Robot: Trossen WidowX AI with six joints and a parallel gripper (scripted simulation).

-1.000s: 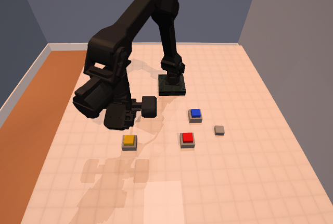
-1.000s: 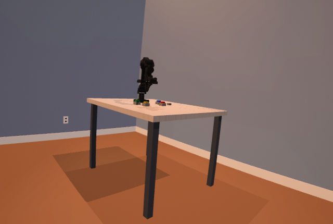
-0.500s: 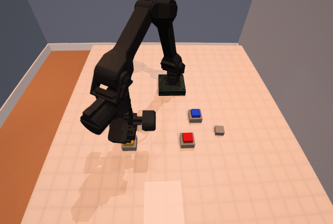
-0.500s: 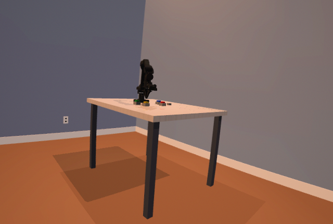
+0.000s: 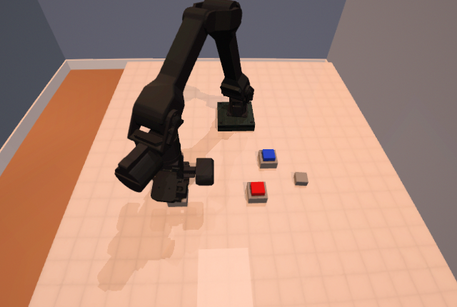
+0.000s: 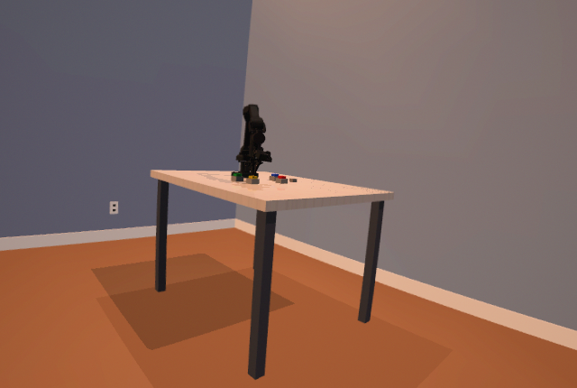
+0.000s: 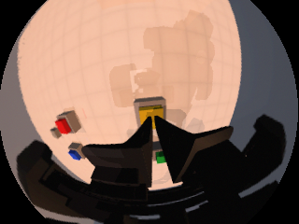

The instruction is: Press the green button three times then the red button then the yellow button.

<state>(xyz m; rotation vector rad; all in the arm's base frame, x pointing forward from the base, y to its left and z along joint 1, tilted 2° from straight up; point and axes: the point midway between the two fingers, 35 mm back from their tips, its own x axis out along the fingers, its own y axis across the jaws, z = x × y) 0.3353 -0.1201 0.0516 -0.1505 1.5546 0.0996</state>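
My gripper [image 5: 176, 196] is shut and empty, pointing down at the left of the table. In the wrist view the shut fingertips [image 7: 153, 122] sit right at the near edge of the yellow button [image 7: 151, 112]; I cannot tell whether they touch it. The green button [image 7: 161, 159] shows partly between the finger bodies. In the top view the arm hides both of these buttons. The red button [image 5: 257, 188] and the blue button [image 5: 268, 154] stand to the right, apart from the gripper. In the exterior view the gripper [image 6: 252, 171] hangs just over the yellow button [image 6: 252, 177], beside the green button [image 6: 237, 174].
A small grey block [image 5: 300, 178] lies right of the red button. The arm's base plate [image 5: 235, 116] is at the back middle of the table. The table's left edge drops to an orange floor.
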